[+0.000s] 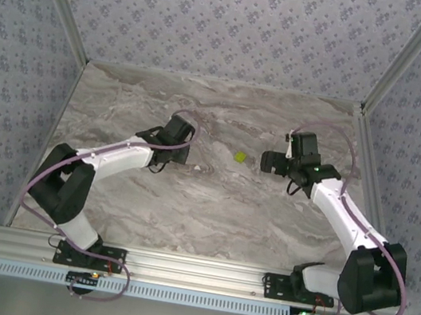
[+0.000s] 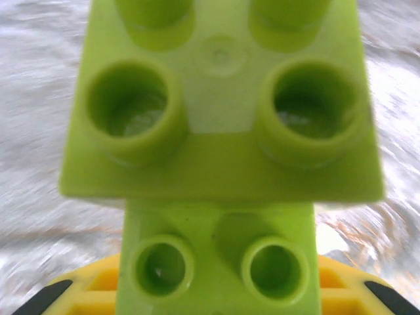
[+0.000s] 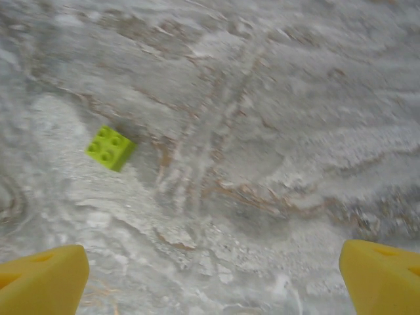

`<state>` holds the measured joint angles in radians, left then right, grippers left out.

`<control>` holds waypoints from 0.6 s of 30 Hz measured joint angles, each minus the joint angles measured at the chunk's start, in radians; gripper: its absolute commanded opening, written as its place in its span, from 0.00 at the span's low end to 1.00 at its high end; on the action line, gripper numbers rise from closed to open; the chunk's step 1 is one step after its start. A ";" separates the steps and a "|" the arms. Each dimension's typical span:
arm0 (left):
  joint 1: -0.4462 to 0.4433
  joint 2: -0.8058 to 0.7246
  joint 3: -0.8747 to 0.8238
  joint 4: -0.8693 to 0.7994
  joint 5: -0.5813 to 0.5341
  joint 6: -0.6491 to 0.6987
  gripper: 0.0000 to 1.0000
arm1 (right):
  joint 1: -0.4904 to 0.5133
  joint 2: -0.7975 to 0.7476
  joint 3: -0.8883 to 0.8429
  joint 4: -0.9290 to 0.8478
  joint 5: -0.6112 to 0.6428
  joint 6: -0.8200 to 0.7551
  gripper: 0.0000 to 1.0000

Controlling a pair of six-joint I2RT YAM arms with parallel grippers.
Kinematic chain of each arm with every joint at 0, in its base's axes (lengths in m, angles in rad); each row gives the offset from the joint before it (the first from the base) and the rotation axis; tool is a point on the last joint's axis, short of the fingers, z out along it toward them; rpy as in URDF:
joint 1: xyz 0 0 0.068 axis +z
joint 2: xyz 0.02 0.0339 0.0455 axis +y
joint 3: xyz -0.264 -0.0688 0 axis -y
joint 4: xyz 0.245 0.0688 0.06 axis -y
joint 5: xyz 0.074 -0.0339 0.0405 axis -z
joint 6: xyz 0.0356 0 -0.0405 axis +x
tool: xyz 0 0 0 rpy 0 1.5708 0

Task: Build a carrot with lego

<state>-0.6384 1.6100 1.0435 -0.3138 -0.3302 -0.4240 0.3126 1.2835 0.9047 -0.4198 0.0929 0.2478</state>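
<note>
Left gripper (image 2: 216, 298) has its jaws clamped on a green brick stack (image 2: 220, 131). Right gripper (image 3: 210, 282), jaws apart, hovers near a loose green brick (image 3: 110, 148) on the surface (image 3: 275, 131), likely the next pickup.

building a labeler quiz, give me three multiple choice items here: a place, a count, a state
1. The loose green brick lies: A on the table; B held in the air; C on an arm's base.
2. Its studs number: A two; B four; C eight.
3. The right gripper is: A open; B shut on a brick; C shut empty.
1 A, it rests on bare marble. 2 B, a two-by-two grid shows. 3 A, its fingers stand wide apart.
</note>
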 measured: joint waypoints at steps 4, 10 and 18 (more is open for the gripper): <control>-0.062 0.000 0.022 -0.080 -0.204 -0.245 0.30 | 0.031 0.010 -0.023 0.008 0.074 0.052 1.00; -0.076 0.028 0.024 -0.171 -0.311 -0.556 0.33 | 0.083 0.054 -0.050 0.073 0.117 0.081 1.00; -0.106 0.120 0.034 -0.180 -0.330 -0.750 0.58 | 0.110 0.180 -0.106 0.282 0.019 -0.045 1.00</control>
<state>-0.7448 1.7302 1.0771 -0.4938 -0.6598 -1.1736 0.4225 1.4639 0.7990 -0.1383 0.1120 0.2031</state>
